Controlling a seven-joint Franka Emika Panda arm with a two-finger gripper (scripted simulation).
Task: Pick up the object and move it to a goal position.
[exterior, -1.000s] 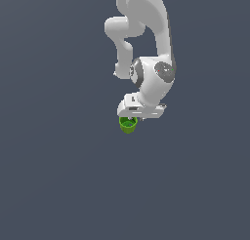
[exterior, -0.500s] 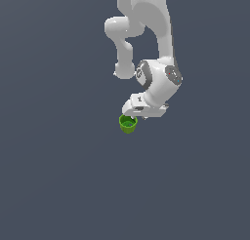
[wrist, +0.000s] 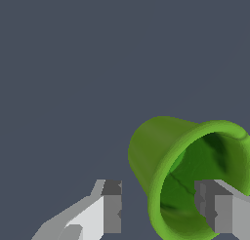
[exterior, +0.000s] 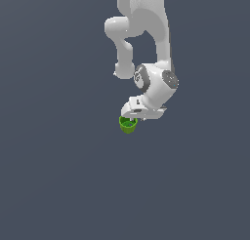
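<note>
The object, a small bright green cup point(exterior: 128, 125) with a darker green inside, lies below the white arm in the exterior view. In the wrist view the cup point(wrist: 161, 146) is large and tilted, its hollow mouth facing the camera. My gripper point(exterior: 130, 118) is right over the cup's rim and open. In the wrist view the gripper point(wrist: 163, 210) straddles the cup's wall: one finger point(wrist: 217, 210) is inside the mouth, the other finger point(wrist: 112, 207) is outside. A gap shows between the outside finger and the wall.
Plain dark grey ground point(exterior: 58, 175) surrounds the cup. The arm's white links point(exterior: 146, 34) rise above the gripper to the frame's top. No other objects show.
The hand has turned and tilted over the cup, the wrist shifting towards the exterior view's right. The cup has stayed in the same place.
</note>
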